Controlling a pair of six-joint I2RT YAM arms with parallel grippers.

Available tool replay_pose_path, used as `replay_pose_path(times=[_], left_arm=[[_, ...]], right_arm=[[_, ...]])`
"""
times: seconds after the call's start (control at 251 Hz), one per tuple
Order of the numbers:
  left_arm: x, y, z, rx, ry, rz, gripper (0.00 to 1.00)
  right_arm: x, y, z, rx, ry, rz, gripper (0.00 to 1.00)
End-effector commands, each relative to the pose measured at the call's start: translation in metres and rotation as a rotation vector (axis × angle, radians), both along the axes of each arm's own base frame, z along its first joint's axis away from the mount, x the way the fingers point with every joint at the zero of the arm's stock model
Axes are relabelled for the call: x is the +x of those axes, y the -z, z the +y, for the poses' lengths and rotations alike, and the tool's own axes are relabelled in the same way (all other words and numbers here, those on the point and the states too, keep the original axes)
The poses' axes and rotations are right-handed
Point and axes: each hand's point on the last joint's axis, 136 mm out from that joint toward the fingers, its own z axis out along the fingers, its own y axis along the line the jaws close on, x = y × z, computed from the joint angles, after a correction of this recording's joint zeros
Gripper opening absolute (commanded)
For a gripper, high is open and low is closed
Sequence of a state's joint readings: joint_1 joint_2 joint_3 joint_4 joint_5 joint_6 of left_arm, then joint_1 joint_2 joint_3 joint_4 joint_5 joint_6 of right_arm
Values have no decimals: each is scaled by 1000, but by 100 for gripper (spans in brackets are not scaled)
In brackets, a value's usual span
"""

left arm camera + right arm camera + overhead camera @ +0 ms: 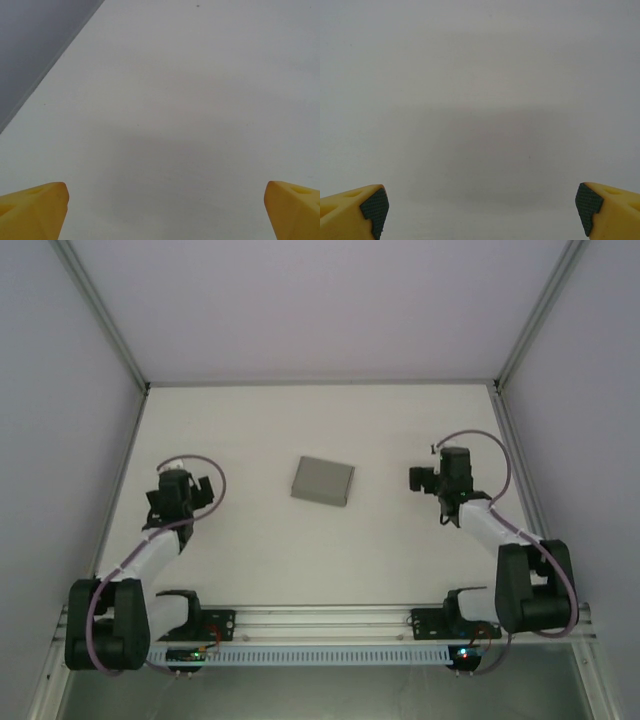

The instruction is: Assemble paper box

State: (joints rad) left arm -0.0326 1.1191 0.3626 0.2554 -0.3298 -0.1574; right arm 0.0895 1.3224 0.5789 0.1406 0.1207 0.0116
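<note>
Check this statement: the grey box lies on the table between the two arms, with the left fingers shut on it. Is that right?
No. The box lies on the table as said, but the left fingers are open and empty, as the left wrist view shows.

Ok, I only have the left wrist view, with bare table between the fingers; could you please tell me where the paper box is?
Observer: The paper box lies in the middle of the table, to the right of the left gripper, between the two arms.
Operator: Thank you; is the right gripper holding it?
Observer: No, the right gripper is open over bare table, apart from the box.
</note>
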Motion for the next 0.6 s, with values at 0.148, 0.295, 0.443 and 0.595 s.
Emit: replay_pose_path(times=[0.148, 0.295, 0.443, 0.595], left_arm=[[28, -32, -13, 39, 129, -288, 100], [33, -35, -13, 31, 151, -380, 99], [52, -14, -8, 37, 134, -384, 100], [69, -3, -24, 6, 235, -264, 99]], right_arm=[[27, 2, 2, 2, -39, -256, 99], [24, 7, -17, 84, 9, -354, 99], [26, 8, -25, 69, 51, -322, 99], [26, 10, -23, 66, 50, -303, 99]])
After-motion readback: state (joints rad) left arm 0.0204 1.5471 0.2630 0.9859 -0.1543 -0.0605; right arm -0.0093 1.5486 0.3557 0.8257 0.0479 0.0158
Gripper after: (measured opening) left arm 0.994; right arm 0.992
